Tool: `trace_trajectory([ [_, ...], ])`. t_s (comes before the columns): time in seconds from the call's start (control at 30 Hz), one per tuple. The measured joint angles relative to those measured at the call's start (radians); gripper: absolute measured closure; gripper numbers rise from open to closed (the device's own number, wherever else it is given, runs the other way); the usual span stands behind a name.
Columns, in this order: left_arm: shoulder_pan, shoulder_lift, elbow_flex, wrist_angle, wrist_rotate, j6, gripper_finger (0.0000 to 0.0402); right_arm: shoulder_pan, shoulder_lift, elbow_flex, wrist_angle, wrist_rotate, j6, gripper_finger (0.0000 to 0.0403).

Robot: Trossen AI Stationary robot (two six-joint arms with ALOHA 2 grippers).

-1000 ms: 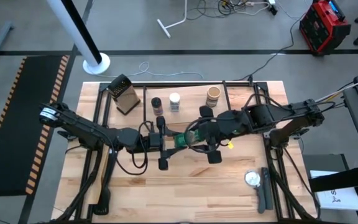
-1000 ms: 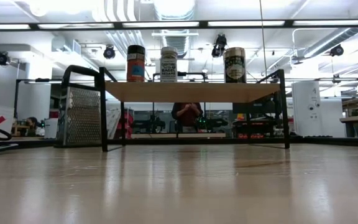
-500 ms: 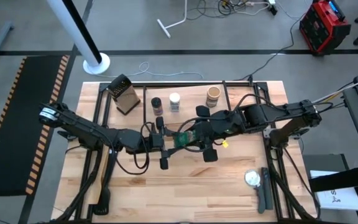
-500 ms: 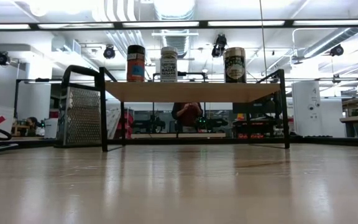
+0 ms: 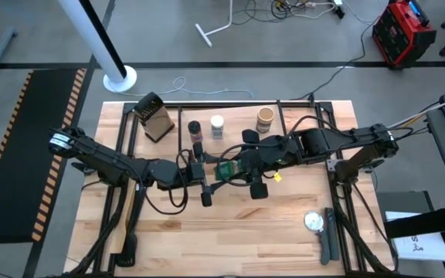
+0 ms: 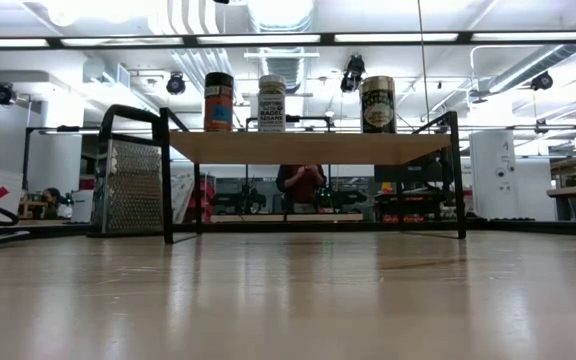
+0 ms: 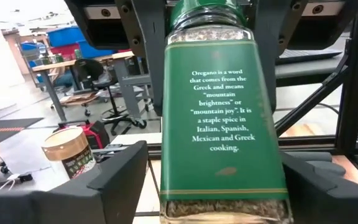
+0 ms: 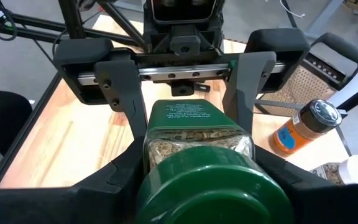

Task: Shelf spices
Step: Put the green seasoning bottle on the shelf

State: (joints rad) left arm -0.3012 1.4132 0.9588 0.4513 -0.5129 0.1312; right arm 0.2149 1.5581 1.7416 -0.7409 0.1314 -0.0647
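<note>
The green jar (image 7: 224, 118) bears the one text that reads in full, in pale letters on its green label in the left wrist view: "Oregano is a word that comes from the Greek and means 'mountain brightness' or 'mountain joy.' It is a staple spice in Italian, Spanish, Mexican and Greek cooking." In the right wrist view the same jar (image 8: 194, 134) shows a label with lines of small print, too fine to read. In the low view the three jars on the shelf (image 6: 308, 146) carry printed labels: on the white-lidded jar (image 6: 271, 103) dark lines of lettering show, but no word can be made out.
</note>
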Motion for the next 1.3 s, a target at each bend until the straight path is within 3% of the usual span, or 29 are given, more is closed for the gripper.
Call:
trace_trajectory([
  [0.37,-0.001,0.0,0.001,-0.049,-0.004,-0.017,0.0176,-0.006,-0.01,0.0,-0.033,0.017,0.0,0.0224],
  [0.83,0.005,-0.003,0.0,-0.132,-0.113,-0.094,0.016,-0.055,-0.039,0.002,-0.114,0.046,-0.008,0.0224],
  [1.3,0.005,-0.003,0.0,-0.244,-0.097,-0.27,0.0176,-0.174,-0.039,0.002,-0.164,0.052,-0.04,0.0224],
])
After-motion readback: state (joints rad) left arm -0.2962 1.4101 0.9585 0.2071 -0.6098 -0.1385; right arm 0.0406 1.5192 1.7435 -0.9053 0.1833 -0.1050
